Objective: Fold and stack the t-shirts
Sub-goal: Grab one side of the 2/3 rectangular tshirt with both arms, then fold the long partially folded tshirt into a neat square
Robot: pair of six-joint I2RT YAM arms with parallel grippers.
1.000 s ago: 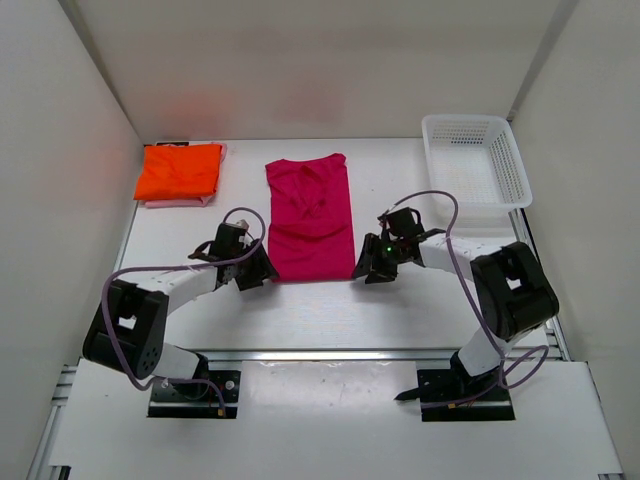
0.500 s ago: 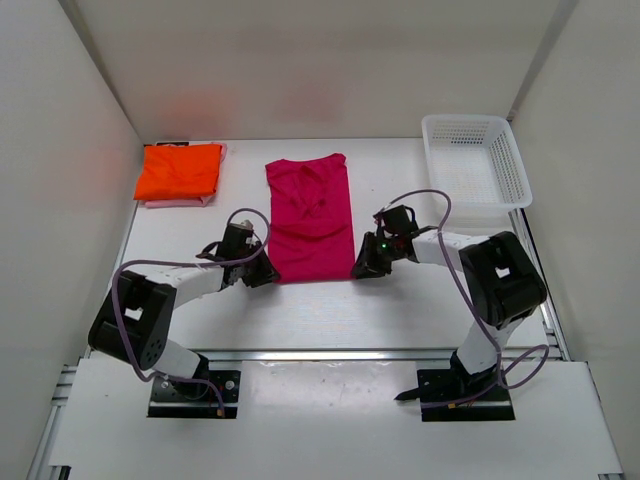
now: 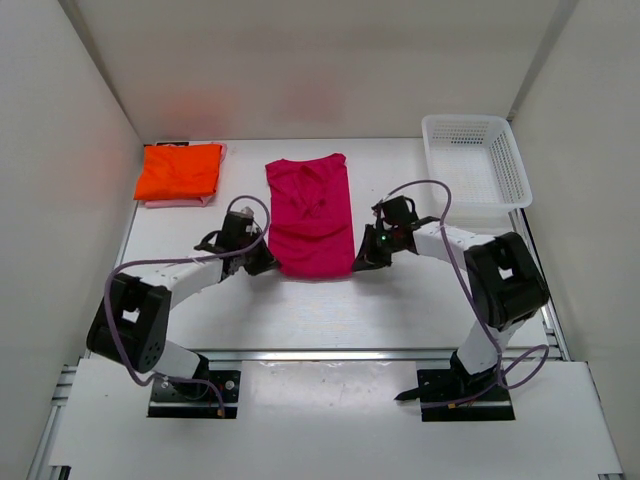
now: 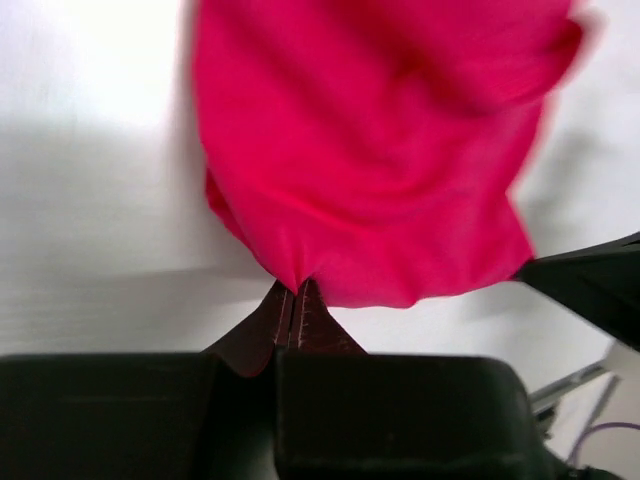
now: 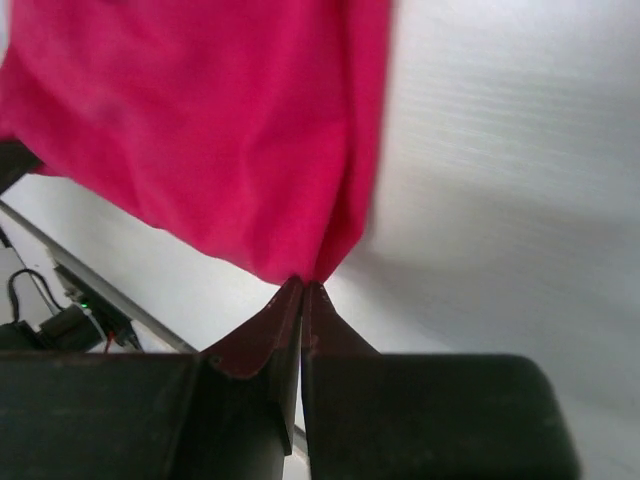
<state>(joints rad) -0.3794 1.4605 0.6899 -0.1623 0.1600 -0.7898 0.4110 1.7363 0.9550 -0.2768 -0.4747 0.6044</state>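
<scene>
Top external view: the magenta shirt (image 3: pixel 310 215) lies lengthwise down the middle of the white table (image 3: pixel 300 315), and I'm on both of its near corners. My left claw (image 3: pixel 264 264) sits at the near-left corner, my right claw (image 3: pixel 358 262) at the near-right one, and the hem runs between them.

Left wrist view: tips pressed together, a pinch of magenta cloth caught right between them, the rest of the shirt fanning away from me in soft folds.

Right wrist view, same story: tips clamped on the corner, the fabric drawn into a little peak where I've got it, its side edge running straight off ahead.

Over at the far-left corner, the orange shirt (image 3: pixel 180 170) is folded into a neat block on top of the pink shirt (image 3: pixel 160 203), which peeks out only along the edges. Both are well apart from my claws. A small dark strip (image 3: pixel 168 144) shows at the orange shirt's far edge, too small to read.

Far right, the white mesh basket (image 3: pixel 470 122) stands against the corner. Plain white walls (image 3: pixel 300 60) close in on three sides, and a metal rail (image 3: pixel 320 355) crosses the table's near edge.
</scene>
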